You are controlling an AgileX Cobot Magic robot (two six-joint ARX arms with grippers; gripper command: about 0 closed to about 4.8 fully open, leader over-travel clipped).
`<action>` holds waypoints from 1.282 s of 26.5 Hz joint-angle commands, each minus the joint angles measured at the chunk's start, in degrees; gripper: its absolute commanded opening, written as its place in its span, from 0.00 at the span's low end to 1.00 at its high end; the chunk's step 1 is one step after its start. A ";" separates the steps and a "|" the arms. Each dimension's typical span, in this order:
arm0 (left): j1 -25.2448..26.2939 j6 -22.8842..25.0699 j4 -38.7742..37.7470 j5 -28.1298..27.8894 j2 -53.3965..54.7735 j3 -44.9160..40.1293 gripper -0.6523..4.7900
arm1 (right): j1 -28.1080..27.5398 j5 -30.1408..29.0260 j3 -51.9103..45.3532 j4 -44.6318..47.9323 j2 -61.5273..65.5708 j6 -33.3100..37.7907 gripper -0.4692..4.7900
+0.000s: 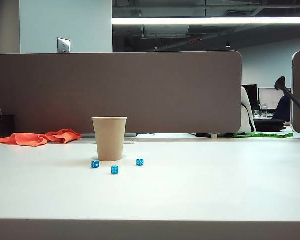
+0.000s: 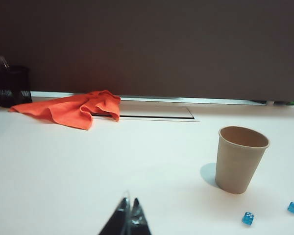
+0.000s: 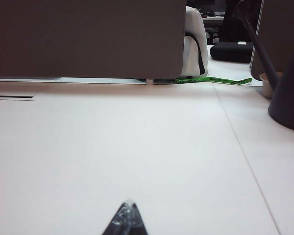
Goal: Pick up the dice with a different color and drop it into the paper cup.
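The purple die shows in none of the three views; it may sit behind the paper cup or already lie inside it, but the pictures do not settle that. Three blue dice lie on the white table close around the cup's base: one to its left, one in front, one to its right.

The left gripper is held level well above bare tabletop with its fingertips pressed together, holding nothing. From it the cup stands ahead and off to the right, two blue dice nearer than the cup's base. The right gripper is likewise closed and empty, facing open table with neither cup nor dice in its view, so the left arm looks the nearer.

An orange cloth lies well apart by the partition. Nothing stands between the left gripper and the cup.
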 commanded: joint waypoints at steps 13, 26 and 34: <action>-7.69 1.03 -0.48 -9.18 0.04 0.17 0.11 | -0.04 0.11 -0.09 1.11 0.00 0.22 0.08; -8.13 5.09 -0.81 -9.01 0.04 0.15 0.11 | 0.11 -3.21 -0.09 1.49 0.00 0.68 0.08; -8.13 5.09 -0.83 -9.01 0.04 0.15 0.11 | 0.11 -2.99 -0.09 1.05 0.00 0.63 0.08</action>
